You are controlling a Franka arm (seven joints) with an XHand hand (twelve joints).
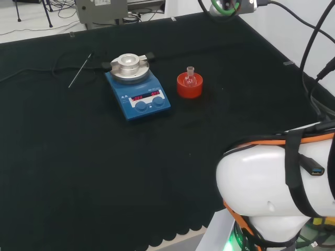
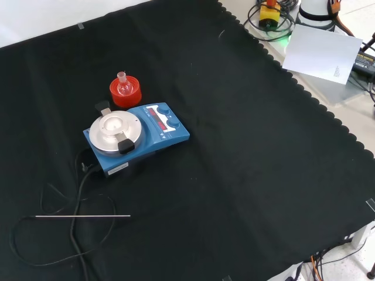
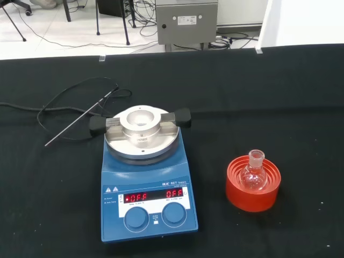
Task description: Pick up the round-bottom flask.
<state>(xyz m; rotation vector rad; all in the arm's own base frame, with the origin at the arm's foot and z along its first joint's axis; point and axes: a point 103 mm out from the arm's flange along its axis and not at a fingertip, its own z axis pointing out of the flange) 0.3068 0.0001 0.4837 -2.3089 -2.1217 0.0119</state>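
A small clear round-bottom flask (image 1: 190,78) (image 2: 123,86) (image 3: 253,176) stands upright, neck up, in a red ribbed ring stand (image 1: 189,87) (image 2: 125,92) (image 3: 252,185) on the black cloth. In the head view the stand sits just right of a blue hotplate stirrer. Nothing touches the flask.
The blue hotplate stirrer (image 1: 137,94) (image 2: 136,133) (image 3: 147,183) carries a metal block on its round plate. A thin metal rod (image 1: 80,70) (image 2: 82,216) (image 3: 81,116) and a black cable (image 2: 73,222) lie beyond it. The arm's white link (image 1: 277,178) bulks at the head view's lower right.
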